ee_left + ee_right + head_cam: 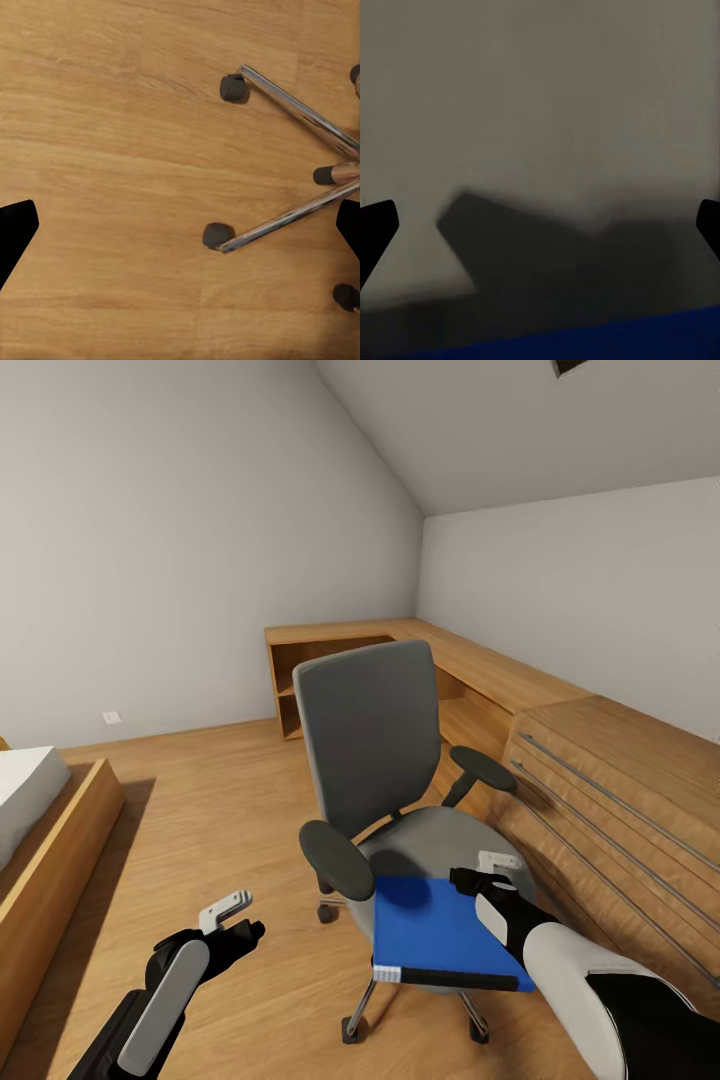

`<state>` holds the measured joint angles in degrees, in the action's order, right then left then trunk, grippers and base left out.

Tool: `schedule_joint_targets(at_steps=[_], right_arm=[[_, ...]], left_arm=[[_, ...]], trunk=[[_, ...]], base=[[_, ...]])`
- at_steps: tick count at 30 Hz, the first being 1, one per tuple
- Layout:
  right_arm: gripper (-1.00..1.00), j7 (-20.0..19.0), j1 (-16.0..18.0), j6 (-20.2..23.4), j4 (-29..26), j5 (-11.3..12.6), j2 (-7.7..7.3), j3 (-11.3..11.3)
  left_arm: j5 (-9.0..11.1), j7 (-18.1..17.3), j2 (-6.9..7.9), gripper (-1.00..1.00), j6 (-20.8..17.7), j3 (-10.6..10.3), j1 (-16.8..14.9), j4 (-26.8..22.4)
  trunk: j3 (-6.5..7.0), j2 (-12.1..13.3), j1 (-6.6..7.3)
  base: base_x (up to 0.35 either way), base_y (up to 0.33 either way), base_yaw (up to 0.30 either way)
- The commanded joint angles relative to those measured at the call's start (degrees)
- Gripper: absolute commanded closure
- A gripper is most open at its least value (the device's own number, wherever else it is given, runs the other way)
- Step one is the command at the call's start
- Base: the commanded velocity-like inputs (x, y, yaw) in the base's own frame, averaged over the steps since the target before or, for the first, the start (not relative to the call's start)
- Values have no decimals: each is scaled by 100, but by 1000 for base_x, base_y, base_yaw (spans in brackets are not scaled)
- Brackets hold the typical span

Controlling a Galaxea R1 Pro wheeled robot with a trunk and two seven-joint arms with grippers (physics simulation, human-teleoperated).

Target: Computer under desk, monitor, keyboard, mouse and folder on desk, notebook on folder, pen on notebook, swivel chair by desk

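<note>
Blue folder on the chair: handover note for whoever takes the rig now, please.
Left gripper: jaws open, empty, hanging over bare floor beside the chair's wheeled base.
Right gripper: jaws open, low over the seat at the far edge of the folder, nothing gripped.
Folder: lies flat on the swivel chair, front edge overhanging the seat.
Desk: runs along the right wall behind the chair; the stretch in view is bare.
Done: nothing confirmed from here.
Left: grasp the folder, carry it to the desk, then the rest of the setup and push the chair in.
</note>
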<state>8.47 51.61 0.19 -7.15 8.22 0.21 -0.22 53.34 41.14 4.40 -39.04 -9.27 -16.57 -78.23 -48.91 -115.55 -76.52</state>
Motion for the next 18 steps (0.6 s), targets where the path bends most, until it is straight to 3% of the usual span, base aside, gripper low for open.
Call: schedule_joint_targets(at_steps=[1,5,18], right_arm=[[-100,24,-2,2,47,77,0,-65],[-100,24,-2,-1,47,79,-2,-66],[-100,31,-2,-13,-3,77,-27,-74]], left_arm=[[57,60,5,-100,4,-12,-4,-6],[59,60,1,-100,9,-13,-4,23],[59,75,-8,-100,11,-30,-4,127]], trunk=[[-6,-1,0],[-6,-1,0],[227,520,285]], base=[[-2,0,0],[0,0,0],[0,0,0]])
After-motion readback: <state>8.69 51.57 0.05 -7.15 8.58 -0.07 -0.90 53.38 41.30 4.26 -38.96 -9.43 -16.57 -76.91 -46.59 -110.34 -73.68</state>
